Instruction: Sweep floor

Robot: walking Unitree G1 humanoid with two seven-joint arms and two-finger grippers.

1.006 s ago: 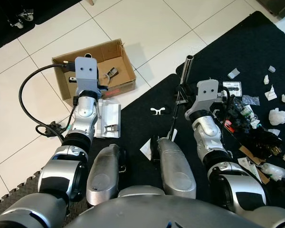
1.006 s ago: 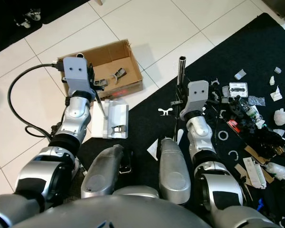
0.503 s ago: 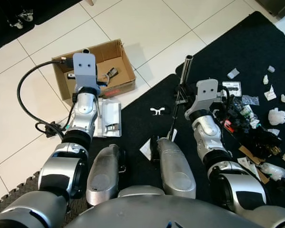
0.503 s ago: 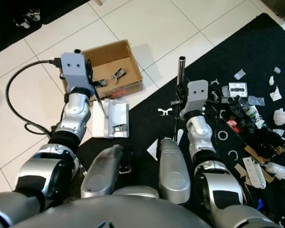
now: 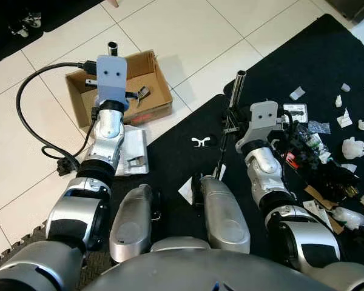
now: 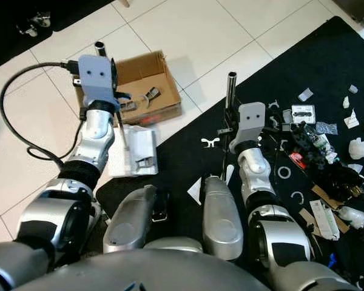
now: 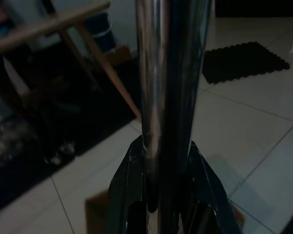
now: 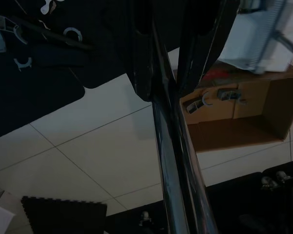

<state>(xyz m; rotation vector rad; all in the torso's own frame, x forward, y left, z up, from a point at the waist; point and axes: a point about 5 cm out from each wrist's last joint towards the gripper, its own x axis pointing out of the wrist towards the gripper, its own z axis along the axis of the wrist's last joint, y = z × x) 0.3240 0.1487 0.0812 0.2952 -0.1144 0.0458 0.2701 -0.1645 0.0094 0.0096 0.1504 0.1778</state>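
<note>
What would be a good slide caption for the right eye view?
Both grippers hold metal poles: the left gripper by a cardboard box, the right gripper beside litter on a black mat.

Your right gripper [image 8: 178,73] clamps a dark metal pole [image 8: 178,161]. Beyond lie white floor tiles [image 8: 88,141], a black mat [image 8: 44,58] and a cardboard box [image 8: 239,117] holding what appear to be small clips.
</note>
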